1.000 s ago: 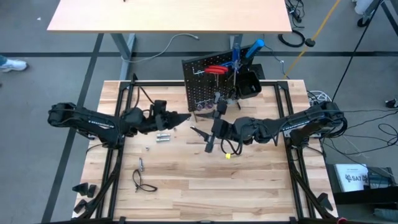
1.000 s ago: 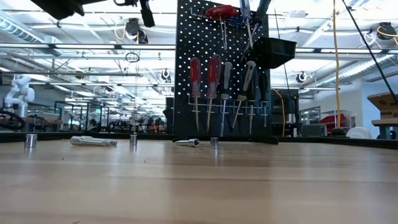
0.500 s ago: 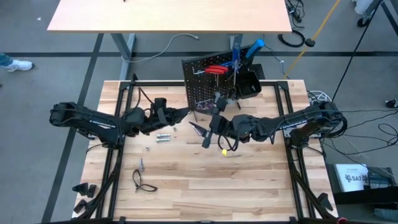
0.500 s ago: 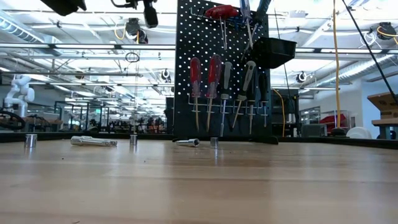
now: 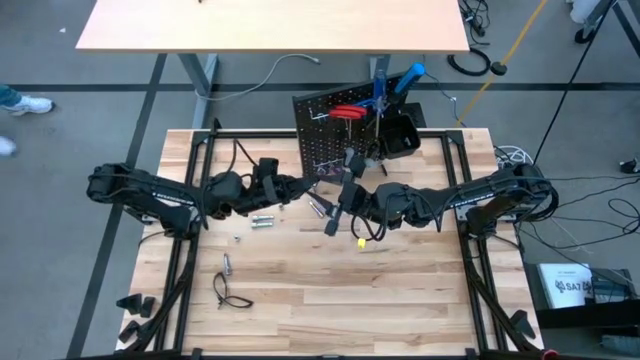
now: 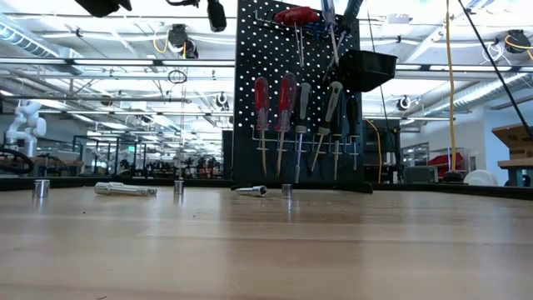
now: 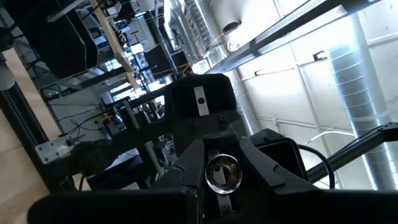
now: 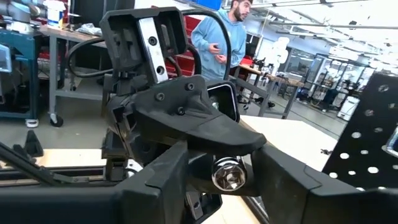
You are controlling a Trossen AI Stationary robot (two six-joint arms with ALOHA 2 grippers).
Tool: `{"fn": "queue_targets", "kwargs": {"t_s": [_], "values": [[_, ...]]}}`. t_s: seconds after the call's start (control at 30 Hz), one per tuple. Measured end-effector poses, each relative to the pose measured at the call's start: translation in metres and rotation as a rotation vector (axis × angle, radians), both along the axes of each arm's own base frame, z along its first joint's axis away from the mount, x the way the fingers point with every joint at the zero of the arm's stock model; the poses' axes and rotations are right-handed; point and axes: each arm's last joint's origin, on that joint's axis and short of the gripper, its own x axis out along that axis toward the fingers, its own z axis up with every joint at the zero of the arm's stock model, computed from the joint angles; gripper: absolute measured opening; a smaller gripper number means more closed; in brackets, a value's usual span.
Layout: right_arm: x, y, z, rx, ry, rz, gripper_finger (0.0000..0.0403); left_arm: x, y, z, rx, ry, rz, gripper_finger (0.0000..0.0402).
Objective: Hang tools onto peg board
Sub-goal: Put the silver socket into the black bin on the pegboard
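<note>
A small silver socket hangs in the air in front of the black peg board, between my two grippers, which face each other. My left gripper comes from the table's left and is shut on the socket. My right gripper comes from the right and is open. Its fingers stand close on either side of the socket's other end. Red and grey screwdrivers hang on the board's rail by their handles. My left gripper pinches the silver socket between its two fingers. It reaches roughly level from the table's left, and the socket lies along the fingers. The socket is lifted clear of the table. My own fingers hide the exact place of contact.
Loose silver sockets and a bar lie on the table left of the board, also seen in the low view. A small yellow piece is fixed to the right arm's cable. A black cord loop lies near the front left. A person stands beyond the table.
My left gripper has carried the socket toward the table's right, closing the distance to my right gripper, and has risen slightly.
</note>
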Motion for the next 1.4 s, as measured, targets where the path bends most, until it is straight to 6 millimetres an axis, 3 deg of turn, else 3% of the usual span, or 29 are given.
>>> {"fn": "queue_targets", "kwargs": {"t_s": [0.27, 0.43, 0.6, 0.8, 0.97, 1.23, 1.4], "values": [[0.0, -0.002, -0.001, 0.017, 0.011, -0.001, 0.0103, 0.002, 0.0, 0.002, 0.004, -0.008, -0.019, 0.0065], [0.0, -0.002, -0.005, 0.028, 0.052, 0.007, 0.0051, 0.003, -0.001, 0.0, 0.012, 0.004, -0.026, 0.0126], [0.001, -0.002, -0.01, 0.024, 0.086, -0.018, 0.0048, 0.004, 0.001, -0.002, 0.016, 0.019, -0.024, 0.0161], [-0.008, 0.001, -0.002, -0.017, 0.096, -0.103, 0.0048, -0.003, 0.016, 0.007, 0.121, -0.006, -0.004, 0.0169], [-0.029, -0.003, 0.005, -0.024, 0.171, -0.257, 0.0048, -0.023, 0.029, 0.028, 0.206, -0.047, 0.021, 0.017], [-0.089, -0.015, 0.033, 0.124, 0.186, -0.316, 0.0048, -0.05, 0.036, 0.023, 0.292, 0.253, 0.08, 0.0171], [-0.131, -0.037, 0.042, 0.252, 0.189, -0.396, 0.0048, -0.065, 0.034, 0.019, 0.405, 0.391, 0.086, 0.0171]]}}
